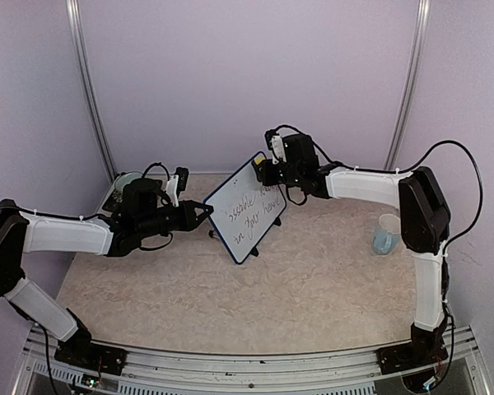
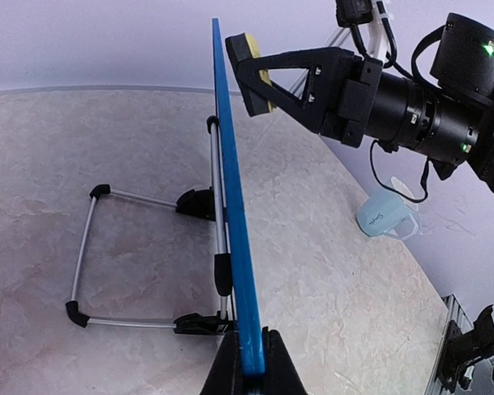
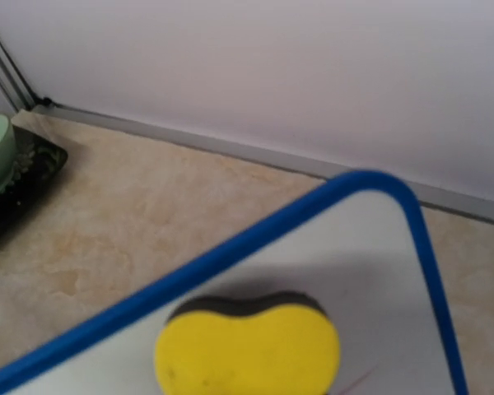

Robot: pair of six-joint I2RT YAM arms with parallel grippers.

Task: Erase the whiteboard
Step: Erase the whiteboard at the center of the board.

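- Whiteboard (image 1: 245, 210) mid-table, propped at a tilt on wire stand (image 2: 82, 247), handwriting across the face not yet wiped.
- Left gripper (image 1: 204, 212) clamped on the board's side edge; right gripper (image 1: 265, 171) closed around yellow sponge (image 3: 247, 346), held against the face near the upper corner.
- Risk of tipping or sliding backward under a hard sponge push, more so with a slipping clamp on so thin a rim.
- Risk of running off the corner on the first stroke, with the writing lower down missed.
- Only from left wrist: board edge-on, stand legs behind, blue edge pinched between own fingers.
- Only from right wrist: sponge flat on white; legible writing only from above.
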